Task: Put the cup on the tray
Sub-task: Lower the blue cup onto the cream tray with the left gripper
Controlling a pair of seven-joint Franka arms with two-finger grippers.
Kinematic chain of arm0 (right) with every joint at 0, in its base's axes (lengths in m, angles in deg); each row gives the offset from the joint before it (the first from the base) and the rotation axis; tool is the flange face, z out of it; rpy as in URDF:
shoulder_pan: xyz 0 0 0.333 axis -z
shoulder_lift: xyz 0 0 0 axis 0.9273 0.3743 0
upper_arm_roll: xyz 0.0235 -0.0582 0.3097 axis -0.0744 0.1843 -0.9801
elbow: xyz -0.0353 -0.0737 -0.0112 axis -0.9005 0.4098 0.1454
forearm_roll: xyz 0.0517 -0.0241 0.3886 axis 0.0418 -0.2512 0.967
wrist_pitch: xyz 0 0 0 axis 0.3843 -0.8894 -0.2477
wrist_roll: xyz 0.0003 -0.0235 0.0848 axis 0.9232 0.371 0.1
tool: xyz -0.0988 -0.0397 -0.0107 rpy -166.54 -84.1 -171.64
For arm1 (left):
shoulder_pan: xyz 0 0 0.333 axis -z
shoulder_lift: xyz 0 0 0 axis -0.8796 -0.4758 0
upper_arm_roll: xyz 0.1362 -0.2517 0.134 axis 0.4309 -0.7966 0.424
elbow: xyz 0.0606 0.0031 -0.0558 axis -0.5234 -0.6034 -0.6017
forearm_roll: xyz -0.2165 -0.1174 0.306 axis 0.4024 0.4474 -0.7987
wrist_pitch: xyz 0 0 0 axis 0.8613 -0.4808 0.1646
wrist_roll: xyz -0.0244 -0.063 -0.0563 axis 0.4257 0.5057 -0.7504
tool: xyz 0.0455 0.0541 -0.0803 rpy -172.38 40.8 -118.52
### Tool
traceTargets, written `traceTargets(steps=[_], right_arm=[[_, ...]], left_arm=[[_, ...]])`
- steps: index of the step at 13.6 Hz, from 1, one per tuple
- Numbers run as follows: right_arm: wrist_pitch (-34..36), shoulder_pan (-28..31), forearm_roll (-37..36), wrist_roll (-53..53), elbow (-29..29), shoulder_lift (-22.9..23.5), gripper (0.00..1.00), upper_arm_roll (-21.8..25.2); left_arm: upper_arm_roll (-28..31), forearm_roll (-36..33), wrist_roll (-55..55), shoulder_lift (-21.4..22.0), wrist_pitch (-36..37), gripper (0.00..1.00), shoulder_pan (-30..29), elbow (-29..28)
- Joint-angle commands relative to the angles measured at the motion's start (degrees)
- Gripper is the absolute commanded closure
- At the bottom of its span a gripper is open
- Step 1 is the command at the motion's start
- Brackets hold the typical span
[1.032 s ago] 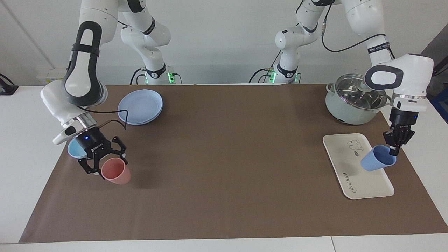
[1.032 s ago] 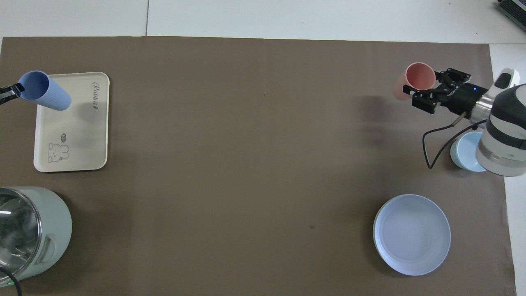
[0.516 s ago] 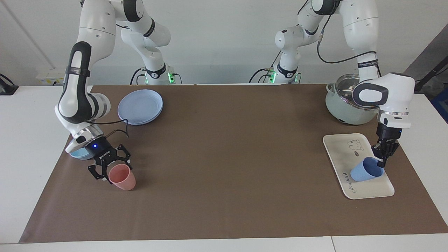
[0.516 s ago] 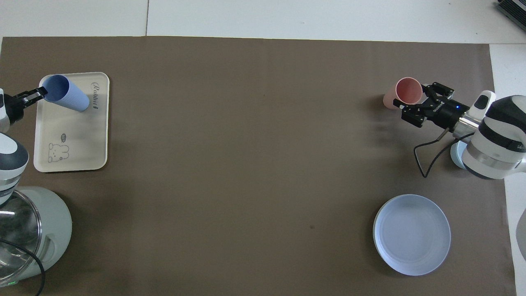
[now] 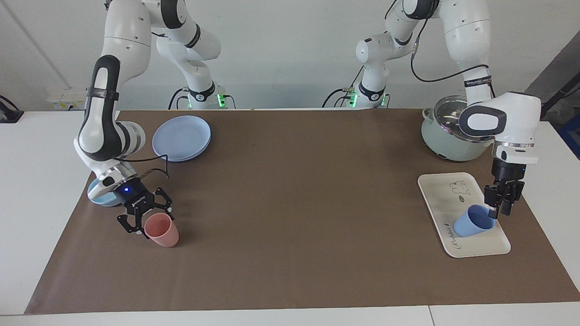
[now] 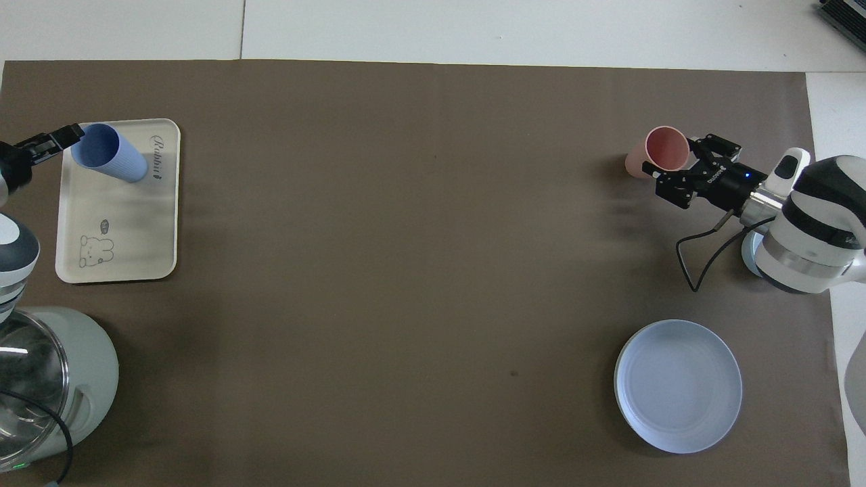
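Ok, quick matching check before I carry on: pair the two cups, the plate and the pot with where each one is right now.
1. periwinkle cup
2. pink cup
3. round blue plate
4. pot

A. rim pinched by the right gripper
B. on the cream tray
C. near the robots, left arm's end
D. near the robots, right arm's end

Pairs: 1-B, 2-A, 3-D, 4-C
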Motion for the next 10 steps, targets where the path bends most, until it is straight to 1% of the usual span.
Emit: traceTargets(steps=[1,2,4,5,6,7,10], right_arm=[[-0.5,0.2,2.3,1.8,-0.1,-0.8,0.0,-0.3],[-0.6,0.1,1.6,1.5,0.1,-1.8,0.0,-0.3],[-4.5,-1.5,-0.3,-0.2,0.5,-4.4,0.0,-0.3],[-6.1,-2.7,-2.0,-3.2,0.3,-5.8,0.0,-0.2],[-7.4,-3.6,-5.4,-7.6,0.1,-7.2,0.0,-0.1],[-7.7,-3.8,-11.2,-12.5,0.1,-8.7,0.0,-0.1],[-6.3,-2.9,-34.2,-29.6,0.3,-13.8,0.0,0.0]], left_arm=[[1.1,0.9,0.2,0.8,11.1,0.12,0.3,3.5],[1.3,0.7,0.2,1.6,17.0,0.12,-0.3,4.9],[3.3,-1.6,-0.1,2.1,27.8,0.12,-0.6,7.8],[3.6,-3.8,-0.4,2.4,32.3,0.12,-0.7,9.7],[3.7,-5.7,-1.2,2.3,36.2,0.12,-0.8,11.7],[3.7,-7.6,-1.8,2.3,40.3,0.12,-0.8,13.8],[3.6,-15.1,-3.0,2.1,54.7,0.12,-0.6,20.2]])
